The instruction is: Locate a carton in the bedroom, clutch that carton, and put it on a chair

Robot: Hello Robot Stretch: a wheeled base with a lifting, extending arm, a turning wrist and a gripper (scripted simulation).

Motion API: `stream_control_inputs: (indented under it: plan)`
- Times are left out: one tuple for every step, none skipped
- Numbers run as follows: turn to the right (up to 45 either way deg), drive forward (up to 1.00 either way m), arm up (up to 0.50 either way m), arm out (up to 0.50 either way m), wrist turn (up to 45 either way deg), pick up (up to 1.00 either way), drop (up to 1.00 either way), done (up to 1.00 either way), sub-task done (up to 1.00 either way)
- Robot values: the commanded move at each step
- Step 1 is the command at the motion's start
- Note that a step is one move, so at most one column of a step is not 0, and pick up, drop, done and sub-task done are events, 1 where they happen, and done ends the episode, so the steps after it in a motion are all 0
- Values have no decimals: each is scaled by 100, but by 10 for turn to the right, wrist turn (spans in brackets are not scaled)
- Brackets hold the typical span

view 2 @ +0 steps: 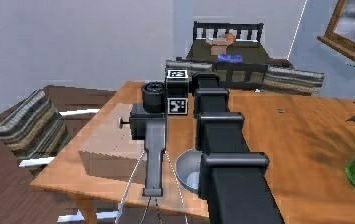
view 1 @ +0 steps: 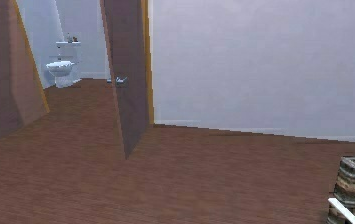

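While the gripper [view 2: 140, 120] shows against the wooden table [view 2: 305, 130], a plain tan, boxy carton [view 2: 105, 165] sits near the table's edge. Its grip, and whether it holds anything, can't be told.

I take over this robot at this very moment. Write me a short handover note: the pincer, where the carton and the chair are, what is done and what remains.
The pincer shows by the tan box on the wooden table. I cannot tell whether it holds anything.
Carton: the tan box, probably the carton, lies near the table's edge, beside a grey bowl.
Chair: a striped chair stands by the table, at the arm side view's left.
Done: bedroom reached (bed behind the table), carton apparently found.
Left: make sure of the grasp, lift the box, place it on the chair.
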Motion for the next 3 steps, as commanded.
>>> stream_control_inputs:
  plan:
    - [0, 0, 0, 0, 450, 0, 0, 0, 0]
    - [0, 0, 0, 0, 450, 0, 0, 0, 0]
    - [0, 0, 0, 0, 450, 0, 0, 0, 0]
